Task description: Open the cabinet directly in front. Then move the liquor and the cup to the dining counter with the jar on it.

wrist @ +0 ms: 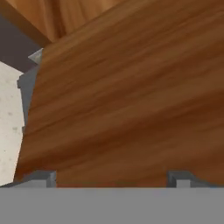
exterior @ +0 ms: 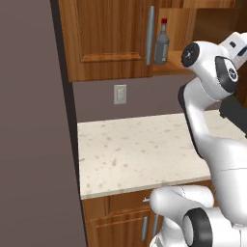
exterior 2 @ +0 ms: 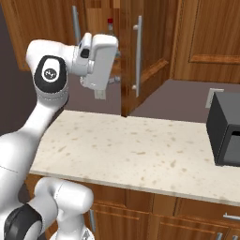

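The cabinet's left door [exterior: 111, 38] is shut, and its right door [exterior 2: 146, 51] stands swung out over the counter, its silver bar handle [exterior 2: 138, 56] facing me. Inside the open half stands the liquor [exterior: 162, 44], a grey-clear bottle with a red cap. In the right base view my hand covers all but the liquor's cap [exterior 2: 110, 21]. My gripper [exterior 2: 106, 88] hangs just left of the open door's edge. In the hand view its fingertips [wrist: 42, 177] sit far apart before the door's wood [wrist: 131, 96], open and empty. The cup, dining counter and jar are out of view.
A speckled countertop [exterior: 135, 149] lies below the cabinet, with a wall outlet [exterior: 120, 94] behind it. A black microwave [exterior 2: 226, 130] stands on the counter's right end. A tall dark panel [exterior: 29, 120] bounds the left side. Lower cabinet fronts [exterior 2: 154, 215] run beneath.
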Available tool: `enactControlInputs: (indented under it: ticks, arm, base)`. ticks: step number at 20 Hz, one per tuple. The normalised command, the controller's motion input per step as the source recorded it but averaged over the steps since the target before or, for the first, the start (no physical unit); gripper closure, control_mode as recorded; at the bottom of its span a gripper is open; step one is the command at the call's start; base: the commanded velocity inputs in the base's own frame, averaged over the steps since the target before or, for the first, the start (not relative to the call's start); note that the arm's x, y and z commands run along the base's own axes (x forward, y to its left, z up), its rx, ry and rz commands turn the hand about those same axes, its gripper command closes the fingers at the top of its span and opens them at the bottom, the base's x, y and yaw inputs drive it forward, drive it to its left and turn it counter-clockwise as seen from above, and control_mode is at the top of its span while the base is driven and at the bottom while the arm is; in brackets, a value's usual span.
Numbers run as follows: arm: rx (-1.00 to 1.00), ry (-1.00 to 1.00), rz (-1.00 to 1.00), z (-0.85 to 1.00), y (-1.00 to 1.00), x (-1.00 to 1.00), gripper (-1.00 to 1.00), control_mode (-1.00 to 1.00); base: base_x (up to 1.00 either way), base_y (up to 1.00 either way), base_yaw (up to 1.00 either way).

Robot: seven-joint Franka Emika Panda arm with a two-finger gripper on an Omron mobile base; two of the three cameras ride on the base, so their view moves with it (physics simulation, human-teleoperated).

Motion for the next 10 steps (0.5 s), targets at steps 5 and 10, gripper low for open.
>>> enactControlInputs:
  ticks: [5, 10]
  arm:
    - [0.07, -0.13, -0.01, -0.01, -1.0, -0.1, -1.0, -1.0]
    - [0.01, -0.05, 0.13, -0.04, -0.39, 0.0, -1.0, -1.0]
  base:
    - [0.0, 0.0, 0.0]
    - [0.0, 0.0, 0.0]
